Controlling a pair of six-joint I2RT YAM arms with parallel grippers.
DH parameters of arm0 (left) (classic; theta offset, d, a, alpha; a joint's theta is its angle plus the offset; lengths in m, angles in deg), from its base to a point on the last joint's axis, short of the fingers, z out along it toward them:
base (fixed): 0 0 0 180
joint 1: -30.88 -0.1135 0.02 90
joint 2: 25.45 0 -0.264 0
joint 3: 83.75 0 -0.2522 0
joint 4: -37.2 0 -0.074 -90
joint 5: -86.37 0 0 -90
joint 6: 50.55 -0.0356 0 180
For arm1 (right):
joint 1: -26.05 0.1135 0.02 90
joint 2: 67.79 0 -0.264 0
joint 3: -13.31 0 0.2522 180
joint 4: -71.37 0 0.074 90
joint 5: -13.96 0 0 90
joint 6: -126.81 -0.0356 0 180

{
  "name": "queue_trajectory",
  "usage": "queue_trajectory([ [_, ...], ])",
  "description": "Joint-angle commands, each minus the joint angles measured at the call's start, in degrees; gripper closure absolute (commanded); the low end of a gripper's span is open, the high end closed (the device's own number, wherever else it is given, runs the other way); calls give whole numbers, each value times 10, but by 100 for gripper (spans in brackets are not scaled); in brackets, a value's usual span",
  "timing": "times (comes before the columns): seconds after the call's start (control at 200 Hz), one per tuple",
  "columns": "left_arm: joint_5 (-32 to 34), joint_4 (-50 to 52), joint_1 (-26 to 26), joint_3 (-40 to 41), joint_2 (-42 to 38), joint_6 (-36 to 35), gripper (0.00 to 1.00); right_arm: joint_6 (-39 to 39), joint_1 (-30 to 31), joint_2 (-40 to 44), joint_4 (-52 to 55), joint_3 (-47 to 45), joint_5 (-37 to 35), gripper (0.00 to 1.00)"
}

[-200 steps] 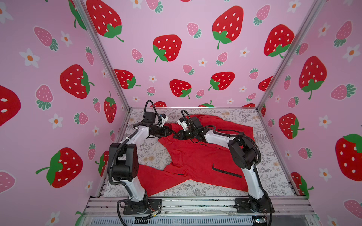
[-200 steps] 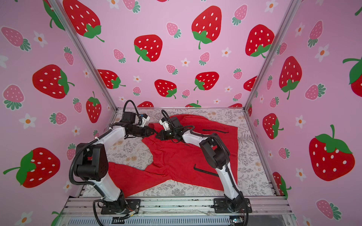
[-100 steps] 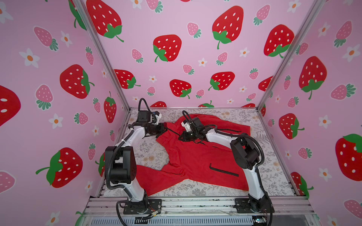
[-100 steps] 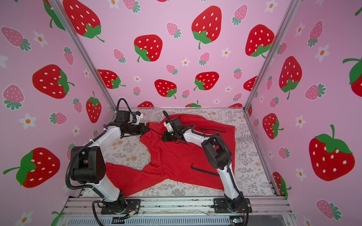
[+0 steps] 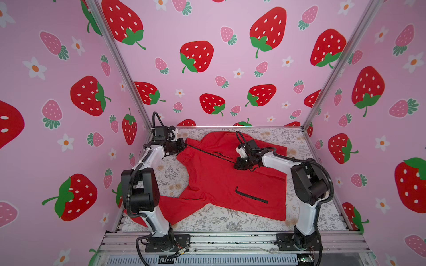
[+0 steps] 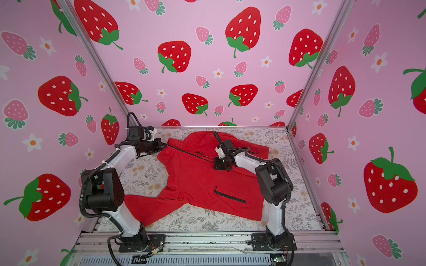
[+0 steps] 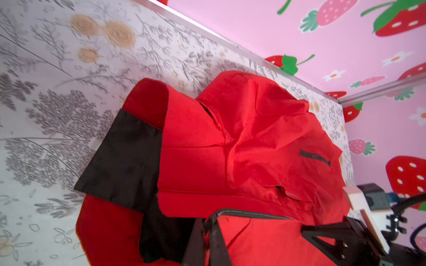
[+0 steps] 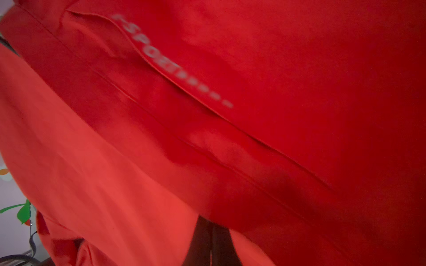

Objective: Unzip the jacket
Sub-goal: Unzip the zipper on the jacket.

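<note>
Floral tabletop [image 5: 170,170]: bright red fabric jacket [image 5: 214,182], black front zip [image 5: 207,153] taut mid-frame. Left gripper [image 5: 183,145] clamps collar [image 5: 193,147], right gripper [image 5: 237,164] clamps zip; pull straight along it

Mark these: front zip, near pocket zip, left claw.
front zip [image 5: 210,153], in a top view, middle of the taut black line.
near pocket zip [image 5: 252,197], in a top view, middle of its black strip.
left claw [image 7: 207,220], left wrist view, between its shut fingertips.
</note>
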Motion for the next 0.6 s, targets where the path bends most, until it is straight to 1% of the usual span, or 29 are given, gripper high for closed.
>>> queue_trajectory([
  [0.0,48,-42,-31,-62,23,16,100,36,-73,54,86,-38,-37,100],
  [0.09,42,-42,-41,-94,46,9,100,43,-135,92,99,-71,-43,100],
  [0.27,52,-40,-64,-135,76,15,100,27,-284,179,90,-151,-47,100],
  [0.355,56,-32,-65,-153,90,10,100,20,-338,209,82,-174,-51,100],
  [0.435,52,-33,-65,-171,107,11,100,26,-363,210,83,-170,-43,100],
  [0.595,38,-20,-65,-217,140,12,100,37,-384,205,96,-149,-49,100],
])
